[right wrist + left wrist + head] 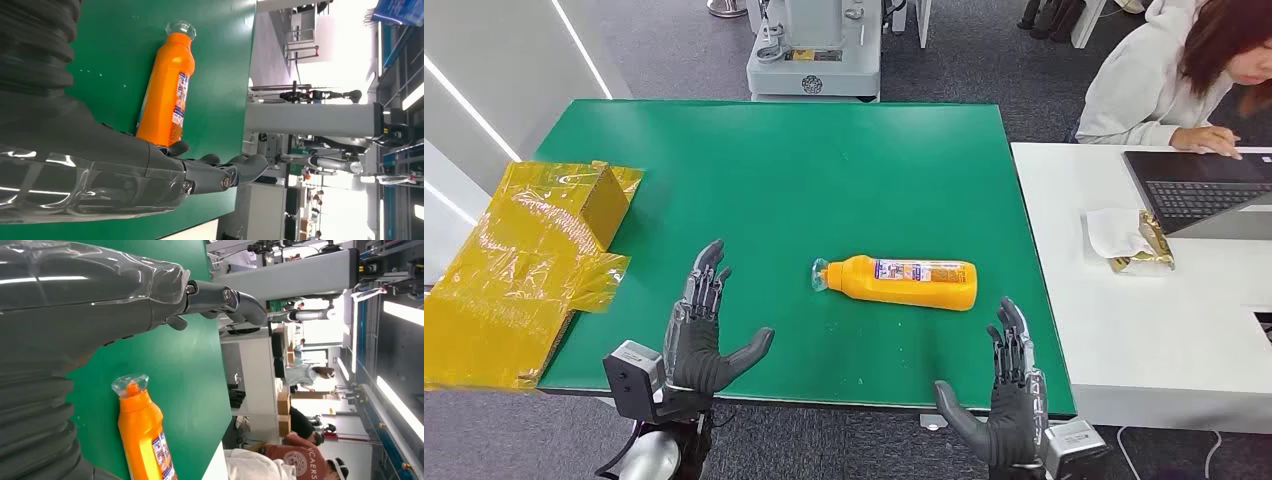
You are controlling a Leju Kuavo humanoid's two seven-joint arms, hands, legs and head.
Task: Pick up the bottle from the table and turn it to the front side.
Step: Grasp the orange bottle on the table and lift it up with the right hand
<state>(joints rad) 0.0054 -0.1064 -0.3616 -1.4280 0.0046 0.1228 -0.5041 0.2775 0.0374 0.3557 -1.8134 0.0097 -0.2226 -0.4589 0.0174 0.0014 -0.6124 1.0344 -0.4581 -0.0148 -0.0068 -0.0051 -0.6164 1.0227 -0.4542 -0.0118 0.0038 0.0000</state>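
Note:
An orange bottle (pixel 906 282) lies on its side on the green table (pixel 804 160), its clear cap pointing toward my left and its label facing partly up. My left hand (pixel 704 330) hovers near the table's front edge, to the left of the bottle, fingers spread and holding nothing. My right hand (pixel 1009 400) is at the front edge, in front of the bottle's base, also spread and holding nothing. The left wrist view has the bottle (pixel 145 440) beyond my left hand (pixel 100 300). In the right wrist view the bottle (pixel 167 90) lies past my right hand (pixel 125 175).
A yellow plastic-wrapped package (pixel 519 270) overhangs the table's left edge. A white table (pixel 1124 330) on the right carries a laptop (pixel 1204 190) and a tissue packet (pixel 1129 240); a person (pixel 1174 70) sits behind it. A grey machine base (pixel 814 50) stands beyond the far edge.

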